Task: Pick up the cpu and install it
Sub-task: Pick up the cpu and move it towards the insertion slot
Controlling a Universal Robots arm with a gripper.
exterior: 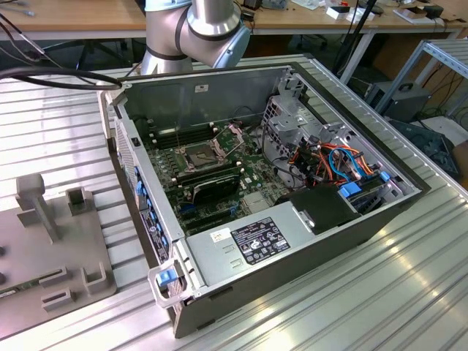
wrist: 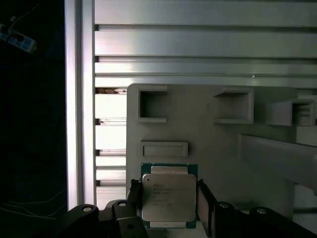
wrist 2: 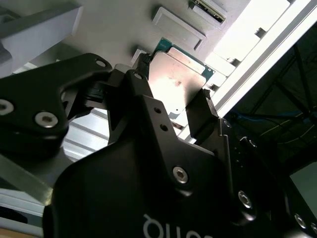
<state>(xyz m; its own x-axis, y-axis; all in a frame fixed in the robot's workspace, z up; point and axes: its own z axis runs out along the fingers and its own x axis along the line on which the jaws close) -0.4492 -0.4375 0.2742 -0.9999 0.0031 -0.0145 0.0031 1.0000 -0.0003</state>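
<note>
**Cpu (wrist: 168, 196) in the gripper's grasp at the tray, socket not yet filled**

Pick-up is the step in hand, and the whole install is left to do. In both wrist views the cpu sits between the two black fingers (wrist: 204, 203) of the gripper (wrist 2: 176, 84), over the grey tray (wrist: 223, 148). The jaws stand wide, one against each of two opposite edges of the chip, so I judge that they grip it. Whether it is lifted off the tray or rests on it, I cannot tell.

In the exterior view, going from its left to its right, the grey tray (exterior: 44, 248) comes first, on the ribbed table (exterior: 365, 307). Then comes the open case (exterior: 205, 91), apart from the tray. On the board inside, the socket (exterior: 199, 155) looks dark in its middle, so I judge that no chip is seated there. A little further right is the power supply (exterior: 241, 256), and then a bundle of orange and blue cables (exterior: 340, 164).

About writing: the metal top of the cpu carries a few lines of fine print, too small to read. White letters on the gripper body are cut off at the picture's edge. The power supply has a black label (exterior: 257, 240) and a white sticker (exterior: 219, 235); nothing on them is legible.
</note>
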